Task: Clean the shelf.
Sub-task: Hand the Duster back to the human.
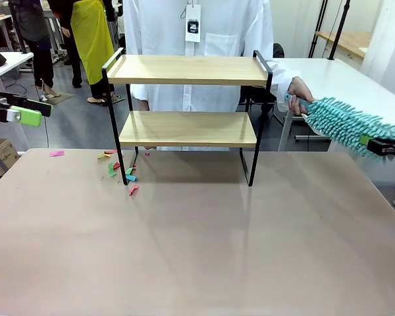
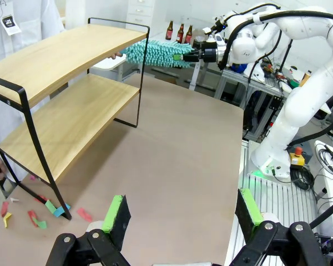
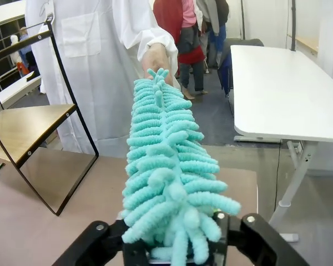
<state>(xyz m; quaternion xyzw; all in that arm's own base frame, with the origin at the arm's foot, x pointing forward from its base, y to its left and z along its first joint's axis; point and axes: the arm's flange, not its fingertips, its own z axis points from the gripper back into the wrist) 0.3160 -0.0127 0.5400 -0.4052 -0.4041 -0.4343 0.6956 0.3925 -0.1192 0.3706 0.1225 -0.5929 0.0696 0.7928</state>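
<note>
The bare table [image 1: 197, 250] lies nearest to me, and on it, toward the far edge, stands the shelf [image 1: 187, 128]. Both of its boards look clear. Some coloured paper scraps [image 1: 122, 172] lie on the table around its front left leg.

My right gripper [image 3: 177, 244] is at the right side of the table, beside the shelf and not touching it. Its fingers are closed around one end of a turquoise duster [image 1: 352, 125]. A person's hand [image 1: 297, 92] holds the other end, so I think this is a handover and I am giving the duster back.

My left gripper [image 2: 180, 213] hangs above the left side of the table. Its pads are wide apart and it holds nothing.

I judge the shelf to be light and stiff, with a thin metal frame and wooden boards, so a hard push with the duster may slide it or tip it. If it needs steadying, the raised side rail [image 1: 112, 59] or a leg is the place to hold. The duster itself is soft and bends easily, so the strokes should be gentle.
</note>
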